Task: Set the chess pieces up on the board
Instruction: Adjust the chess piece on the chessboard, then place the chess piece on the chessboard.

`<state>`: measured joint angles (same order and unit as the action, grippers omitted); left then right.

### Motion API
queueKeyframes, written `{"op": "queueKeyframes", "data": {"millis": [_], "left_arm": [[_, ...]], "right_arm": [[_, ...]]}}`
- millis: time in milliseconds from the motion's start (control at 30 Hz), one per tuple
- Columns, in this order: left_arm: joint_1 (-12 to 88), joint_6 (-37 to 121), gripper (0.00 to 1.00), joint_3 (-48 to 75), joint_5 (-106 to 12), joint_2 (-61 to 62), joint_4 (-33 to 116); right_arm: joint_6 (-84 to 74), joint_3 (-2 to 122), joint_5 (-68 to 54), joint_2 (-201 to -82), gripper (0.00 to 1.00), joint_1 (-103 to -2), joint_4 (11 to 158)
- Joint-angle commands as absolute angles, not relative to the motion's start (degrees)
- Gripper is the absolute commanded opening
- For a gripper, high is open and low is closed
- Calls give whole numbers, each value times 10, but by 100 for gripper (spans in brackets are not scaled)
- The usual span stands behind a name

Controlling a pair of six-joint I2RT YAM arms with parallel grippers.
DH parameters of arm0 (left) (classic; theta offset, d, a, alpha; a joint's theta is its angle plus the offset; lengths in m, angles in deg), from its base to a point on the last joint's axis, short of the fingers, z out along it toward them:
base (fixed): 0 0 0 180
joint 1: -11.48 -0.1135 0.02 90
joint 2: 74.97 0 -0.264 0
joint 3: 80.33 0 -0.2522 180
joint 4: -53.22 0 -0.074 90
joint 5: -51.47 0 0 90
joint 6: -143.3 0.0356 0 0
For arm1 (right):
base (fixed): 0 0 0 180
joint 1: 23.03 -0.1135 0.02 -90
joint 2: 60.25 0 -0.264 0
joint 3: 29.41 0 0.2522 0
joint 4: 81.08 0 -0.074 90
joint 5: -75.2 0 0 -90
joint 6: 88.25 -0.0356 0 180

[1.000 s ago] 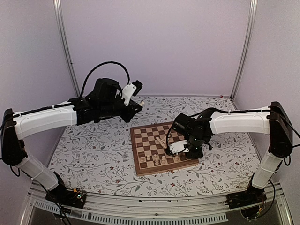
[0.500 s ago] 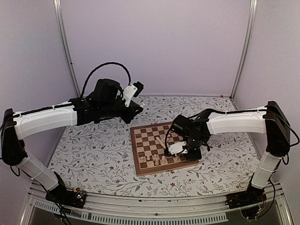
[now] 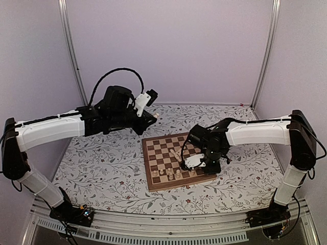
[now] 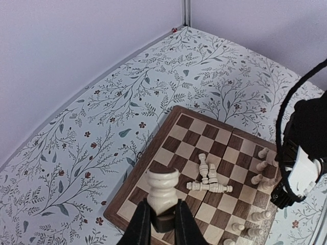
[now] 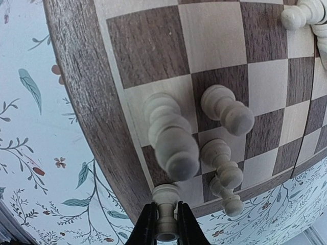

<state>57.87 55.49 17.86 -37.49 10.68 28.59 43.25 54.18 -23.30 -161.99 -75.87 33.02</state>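
Note:
The board [image 3: 159, 149] lies on the floral cloth, right of centre. My left gripper [image 3: 152, 115] hovers high over the cloth beyond the board's far-left corner, shut on a cream chess piece [image 4: 162, 190] whose base points away from the left wrist camera. My right gripper [image 5: 166, 224] sits low at the board's near-right corner [image 3: 196, 166], shut on the stem of a small cream piece [image 5: 166, 198] at the corner square. Four cream pieces [image 5: 171, 137] stand right beside it. Three more lie in a pile [image 4: 209, 179] mid-board [image 4: 204, 133].
Other cream pieces [image 3: 171, 174] stand in a row along the board's near edge. The floral tablecloth [image 3: 102, 163] surrounds the board. Walls and metal posts [image 3: 71, 61] close the cell. The right arm's black wrist [image 4: 306, 153] rises over the board's right side.
My right gripper's fingers have closed in on the small piece at the board's corner. The left arm has barely moved, still holding its piece aloft.

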Motion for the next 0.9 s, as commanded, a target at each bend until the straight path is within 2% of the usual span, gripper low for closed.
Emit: {"op": "queueKeyframes", "data": {"millis": [0,200,333,600,733,867], "left_arm": [[588,562,0,163,-380,115,285],[589,562,0,163,-381,116,285],[589,562,0,161,-380,119,282],[591,563,0,160,-381,128,280],[595,565,0,149,-412,144,265],[596,572,0,128,-479,174,234]], "right_arm": [[439,541,-245,-1604,12,-752,322],[439,541,-248,-1607,13,-750,329],[436,541,-251,-1608,22,-751,335],[432,565,-250,-1593,33,-749,317],[433,611,-232,-1568,37,-732,294],[441,672,-157,-1528,37,-693,287]]}}
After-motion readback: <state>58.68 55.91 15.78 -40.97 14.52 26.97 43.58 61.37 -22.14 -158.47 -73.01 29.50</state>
